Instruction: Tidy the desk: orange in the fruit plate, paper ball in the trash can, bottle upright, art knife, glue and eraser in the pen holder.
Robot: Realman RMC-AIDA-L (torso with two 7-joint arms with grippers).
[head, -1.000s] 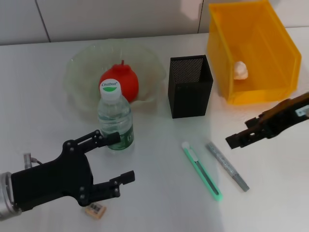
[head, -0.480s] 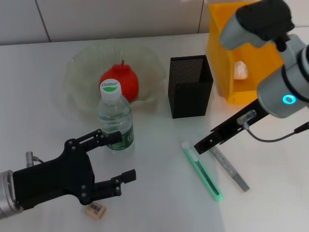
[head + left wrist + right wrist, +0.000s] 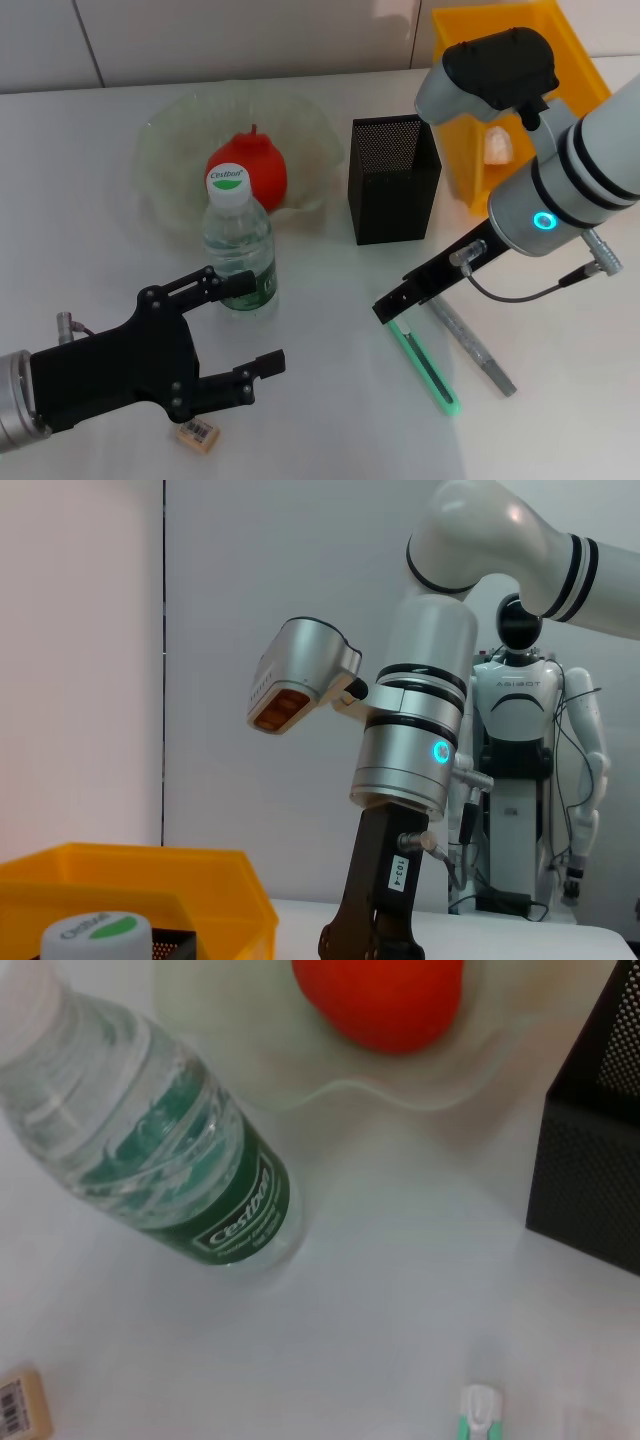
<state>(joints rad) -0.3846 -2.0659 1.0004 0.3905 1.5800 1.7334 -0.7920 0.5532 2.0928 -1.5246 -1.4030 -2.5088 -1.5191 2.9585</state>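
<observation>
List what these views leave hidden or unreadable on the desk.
- Right gripper: in the head view its fingers point away; open or shut is unclear.
- Art knife: head view, far end under the right gripper; right wrist view cuts it at the edge.
- Eraser: partly under the left gripper.
- Pen holder: inside too dark to see.

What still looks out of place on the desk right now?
Three items still lie loose on the table instead of in the pen holder: the green art knife under the right gripper, the grey glue stick beside it, and the eraser below the left gripper. Nothing looks spilled or damaged.
</observation>
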